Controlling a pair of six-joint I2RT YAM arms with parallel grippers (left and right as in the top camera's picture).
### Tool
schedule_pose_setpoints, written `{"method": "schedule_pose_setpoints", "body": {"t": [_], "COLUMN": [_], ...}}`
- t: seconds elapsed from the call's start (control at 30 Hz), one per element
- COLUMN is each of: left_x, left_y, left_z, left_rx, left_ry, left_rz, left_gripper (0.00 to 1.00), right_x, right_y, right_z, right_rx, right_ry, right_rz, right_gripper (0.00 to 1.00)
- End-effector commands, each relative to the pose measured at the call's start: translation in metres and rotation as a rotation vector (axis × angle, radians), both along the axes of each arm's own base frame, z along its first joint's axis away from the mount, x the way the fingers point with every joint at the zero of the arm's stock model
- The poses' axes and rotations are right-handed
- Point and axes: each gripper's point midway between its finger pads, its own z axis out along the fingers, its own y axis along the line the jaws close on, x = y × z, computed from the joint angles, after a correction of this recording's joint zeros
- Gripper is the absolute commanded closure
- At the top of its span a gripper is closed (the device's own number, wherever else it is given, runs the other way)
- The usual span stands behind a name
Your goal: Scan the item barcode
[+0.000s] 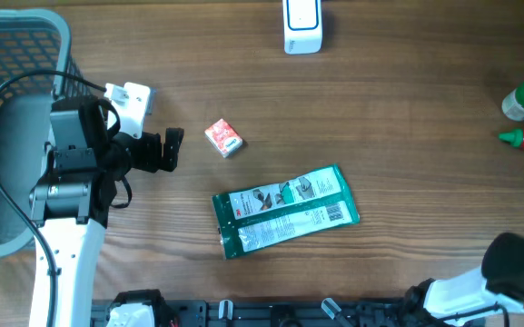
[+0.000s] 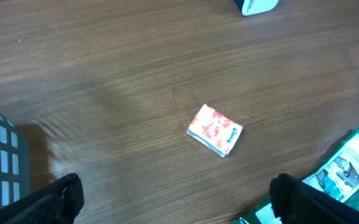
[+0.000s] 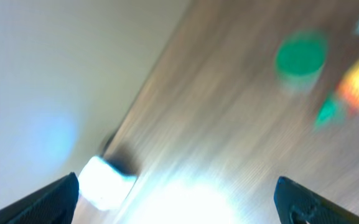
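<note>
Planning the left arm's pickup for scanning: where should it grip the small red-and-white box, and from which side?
Probably across its two longer edges, from above: the small box lies flat and skewed on the table, apart from the green packet. The open left gripper may need a wrist turn.

A: Work surface?
B: Brown wood-grain table (image 1: 407, 136), spanning the overhead view.
A: Surroundings?
B: Blurred pale surface (image 3: 55, 62) beyond the table edge; wall or floor undetermined. Bright glare (image 3: 191, 199) on the wood.
</note>
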Motion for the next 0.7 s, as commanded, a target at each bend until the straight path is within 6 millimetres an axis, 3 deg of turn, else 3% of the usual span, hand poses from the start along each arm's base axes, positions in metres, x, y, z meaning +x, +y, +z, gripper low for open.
{"method": "schedule_pose_setpoints", "body": {"t": [0.0,0.17,0.2,0.33,0.57,0.67], "left_x": [-0.001,-0.001,-0.001,-0.001,-0.001,-0.001], "left_y": [-0.001,-0.001,-0.001,-0.001,-0.001,-0.001], "left_z": [-0.002,-0.002,-0.002,-0.002,-0.002,-0.002], "left_rx": [-0.02,-0.02,-0.02,-0.02,-0.02,-0.02], "left_ry": [0.007,0.007,0.007,0.007,0.007,0.008], "left_rz": [-0.002,-0.001,-0.002,-0.002,-0.002,-0.001], "left_gripper": [0.0,0.0,0.0,0.0,0.0,0.0], "right_x": [0.0,-0.02,-0.028,-0.046,-0.081,-0.1], "right_y": [0.077,0.149,0.173,0.236,0.334,0.361], "right_z": [-0.019,-0.045,-0.055,-0.087,-0.176,-0.212], "right_rx": [0.415,0.507,0.512,0.504,0.451,0.429], "right_ry": [0.08,0.276,0.348,0.53,0.807,0.911], "right_rz": [0.088,0.217,0.257,0.302,0.175,0.159], "right_gripper": [0.0,0.01,0.01,0.01,0.0,0.02]}}
